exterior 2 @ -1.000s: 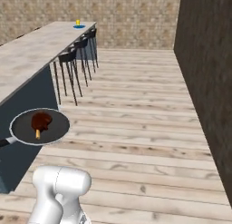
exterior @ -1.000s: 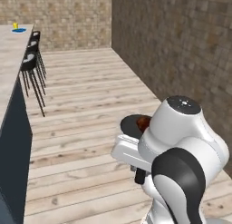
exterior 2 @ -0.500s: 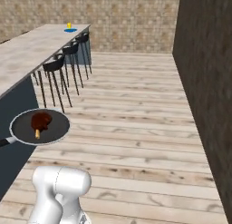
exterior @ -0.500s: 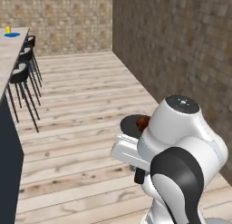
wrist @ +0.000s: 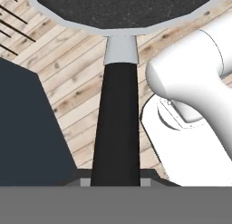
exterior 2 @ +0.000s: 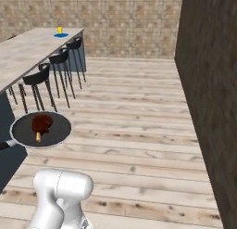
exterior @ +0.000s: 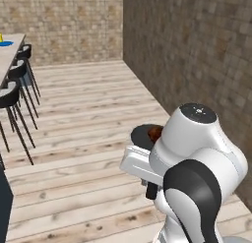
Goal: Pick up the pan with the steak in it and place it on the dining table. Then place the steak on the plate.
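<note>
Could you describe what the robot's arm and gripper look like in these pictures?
The arm is glossy white with rounded, bulbous link housings and dark, nearly black bands at the joints; one housing is capped by a dark grey disc with small markings. No cables show. The gripper has small dark finger tips with light grey patches.

We find the steak [exterior 2: 41,124] lying in the pan [exterior 2: 58,133], which hangs above the plank floor [exterior 2: 134,130]. Left of the pan runs the dining table [exterior 2: 28,52], with bar stools [exterior 2: 51,73] lined along its near side. A stone wall [exterior 2: 208,84] stands to the right.
</note>
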Robot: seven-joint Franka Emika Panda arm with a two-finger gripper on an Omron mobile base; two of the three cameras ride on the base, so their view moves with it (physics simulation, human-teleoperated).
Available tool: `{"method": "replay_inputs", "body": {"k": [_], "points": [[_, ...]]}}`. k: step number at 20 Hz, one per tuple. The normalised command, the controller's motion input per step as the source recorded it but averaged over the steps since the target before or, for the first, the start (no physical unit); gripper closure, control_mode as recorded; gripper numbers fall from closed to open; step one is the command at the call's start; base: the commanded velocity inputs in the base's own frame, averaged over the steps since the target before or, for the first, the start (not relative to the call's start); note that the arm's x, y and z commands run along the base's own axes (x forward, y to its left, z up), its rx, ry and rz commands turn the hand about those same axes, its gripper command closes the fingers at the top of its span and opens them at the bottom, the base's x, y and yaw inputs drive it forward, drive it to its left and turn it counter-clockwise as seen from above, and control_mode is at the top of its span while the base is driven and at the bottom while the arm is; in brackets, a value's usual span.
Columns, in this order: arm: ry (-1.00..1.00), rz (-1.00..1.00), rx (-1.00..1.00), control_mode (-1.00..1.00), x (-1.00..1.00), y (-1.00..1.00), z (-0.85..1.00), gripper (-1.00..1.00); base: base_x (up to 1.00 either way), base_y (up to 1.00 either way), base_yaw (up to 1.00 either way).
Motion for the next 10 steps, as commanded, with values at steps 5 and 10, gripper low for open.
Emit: {"method": "replay_inputs", "body": {"k": [5,10], "points": [[0.00,0.00,0.00,1.00,0.00,0.00,0.00,1.00,1.00,-0.33,0.00],[0.00,0.00,0.00,1.00,0.00,0.00,0.00,1.00,1.00,-0.26,0.00]]}}
